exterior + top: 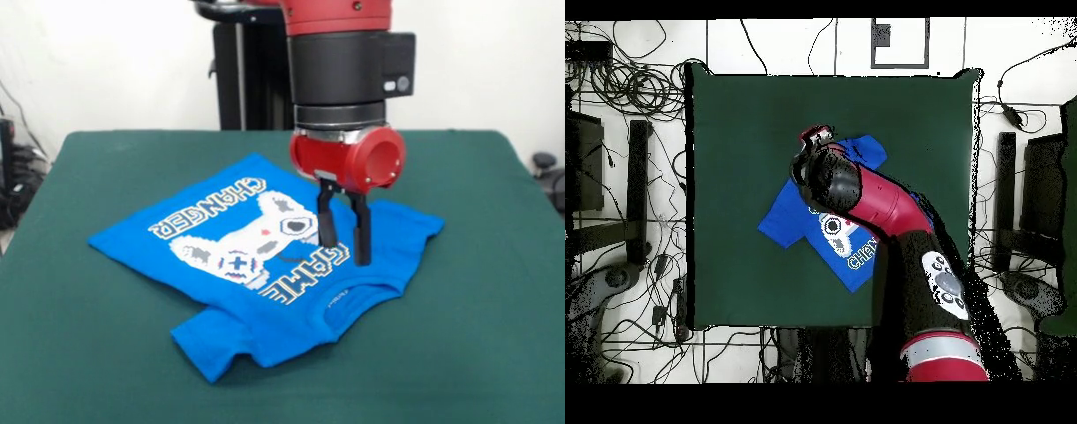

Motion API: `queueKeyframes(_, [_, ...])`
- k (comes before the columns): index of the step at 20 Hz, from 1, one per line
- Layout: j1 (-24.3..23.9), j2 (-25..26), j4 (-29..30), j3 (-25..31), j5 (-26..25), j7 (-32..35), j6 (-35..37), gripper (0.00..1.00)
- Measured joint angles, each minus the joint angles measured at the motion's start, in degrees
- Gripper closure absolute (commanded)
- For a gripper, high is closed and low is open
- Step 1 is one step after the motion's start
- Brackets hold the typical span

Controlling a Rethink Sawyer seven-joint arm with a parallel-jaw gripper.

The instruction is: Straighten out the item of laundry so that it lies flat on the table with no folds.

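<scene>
Right now your red and black gripper (345, 237) hangs with its jaws released, a clear gap between the two black fingers, just over the collar end of the small bright blue T-shirt with white pixel lettering (256, 256), which lies mostly flat near the middle of the dark green felt bench (106, 353). One sleeve looks folded under at the near edge. If you close on doubled cloth there, you could drag the whole shirt rather than open the fold, and so bunch it up.
</scene>
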Motion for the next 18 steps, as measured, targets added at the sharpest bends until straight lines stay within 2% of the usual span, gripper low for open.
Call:
queueKeyframes(9, [0.14,1.76,-6.91,-3.08,-2.47,0.0,3.38,0.0])
queueKeyframes(18, [0.22,3.73,-10.37,-4.03,-4.8,0.0,3.5,0.0])
